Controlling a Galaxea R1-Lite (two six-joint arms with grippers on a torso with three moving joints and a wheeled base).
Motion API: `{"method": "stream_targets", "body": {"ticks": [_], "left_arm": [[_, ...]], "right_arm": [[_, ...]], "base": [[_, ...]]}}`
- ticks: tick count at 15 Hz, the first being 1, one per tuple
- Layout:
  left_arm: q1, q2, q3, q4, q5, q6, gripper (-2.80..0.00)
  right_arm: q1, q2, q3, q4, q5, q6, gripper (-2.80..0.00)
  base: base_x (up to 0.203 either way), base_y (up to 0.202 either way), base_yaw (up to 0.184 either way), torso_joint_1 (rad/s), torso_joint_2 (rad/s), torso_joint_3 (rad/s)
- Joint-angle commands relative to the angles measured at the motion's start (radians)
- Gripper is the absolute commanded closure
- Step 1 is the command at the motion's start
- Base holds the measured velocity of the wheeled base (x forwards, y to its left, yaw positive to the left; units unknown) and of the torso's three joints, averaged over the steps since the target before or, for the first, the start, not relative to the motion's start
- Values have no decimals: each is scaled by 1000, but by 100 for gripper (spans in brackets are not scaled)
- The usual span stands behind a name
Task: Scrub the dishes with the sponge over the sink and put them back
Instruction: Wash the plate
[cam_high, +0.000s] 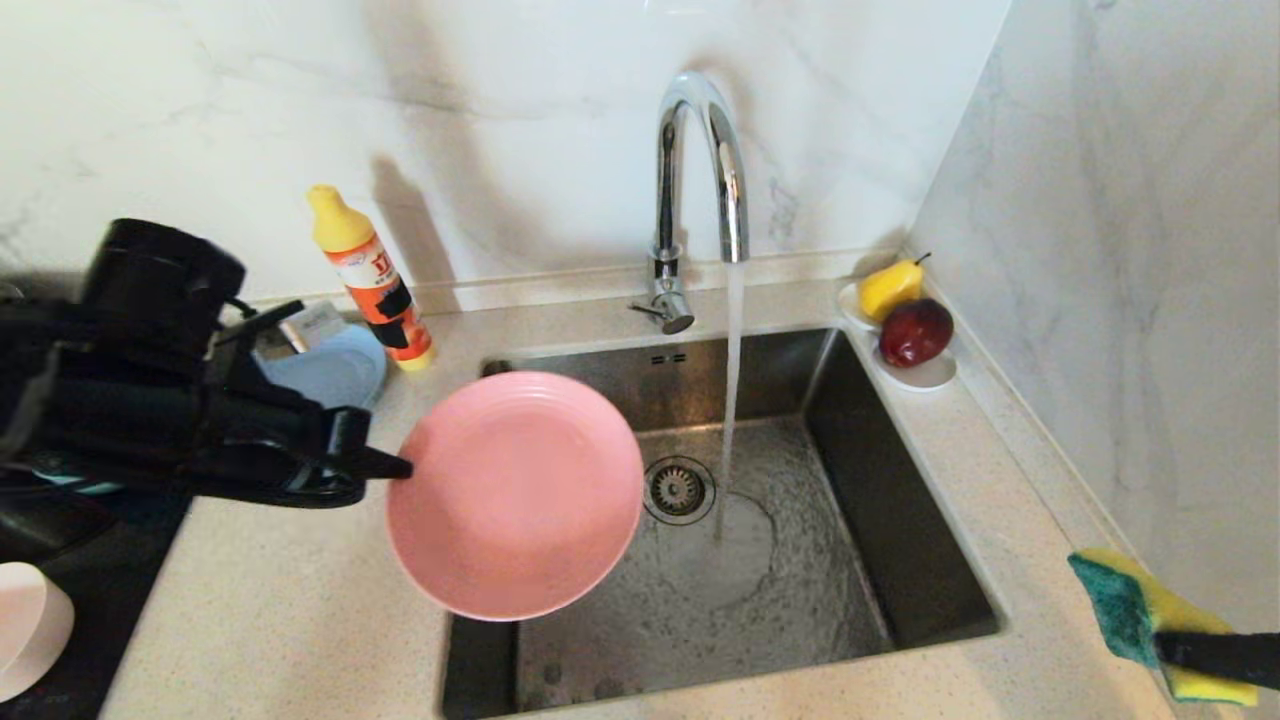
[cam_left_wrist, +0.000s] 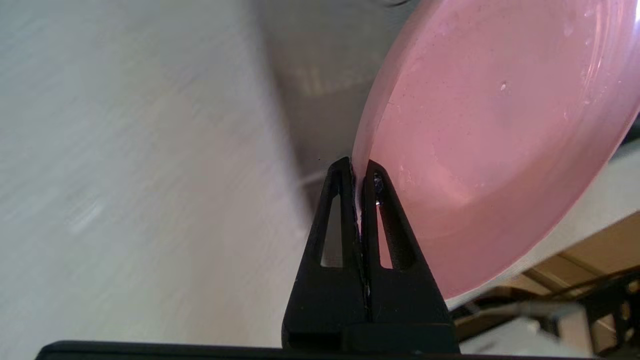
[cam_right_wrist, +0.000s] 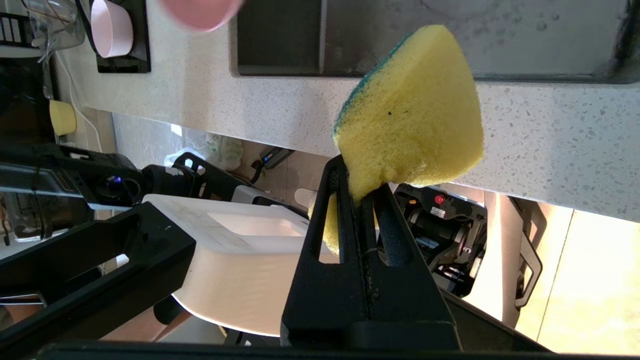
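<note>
- Your left gripper (cam_high: 400, 466), jaws clamped on the rim of the salmon-pink plate (cam_high: 515, 493), holds it at frame centre over the sink's (cam_high: 900, 520) left edge.
- Your right gripper (cam_high: 1165, 648), lower right, pinches the sponge (cam_high: 1125, 600) above the worktop (cam_high: 290, 620).
- Water runs from the tap (cam_high: 700, 170) beside the drain (cam_high: 678, 489).

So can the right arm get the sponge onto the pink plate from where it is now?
Probably yes: the right gripper holds the sponge beside the sink, and nothing stands between it and the pink plate.
</note>
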Motion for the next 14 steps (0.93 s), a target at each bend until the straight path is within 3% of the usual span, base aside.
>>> {"method": "stream_targets", "body": {"ticks": [1,6,10,14], "left_arm": [[-100,137,-56,-31,28,-49,0],[-271,237,-107,-170,123,-191,0],[-402,322,-202,-177,198,-278,0],[-466,386,-302,-176,230,-348,0]], "right_arm": [[-2,10,3,2,2,2,0],[-6,36,19,-37,6,2,0],[-6,36,32,-42,7,2,0],[-6,34,31,-42,6,1,0]], "base": [[0,0,0,0,0,0],[0,0,0,0,0,0],[0,0,0,0,0,0],[0,0,0,0,0,0]]}}
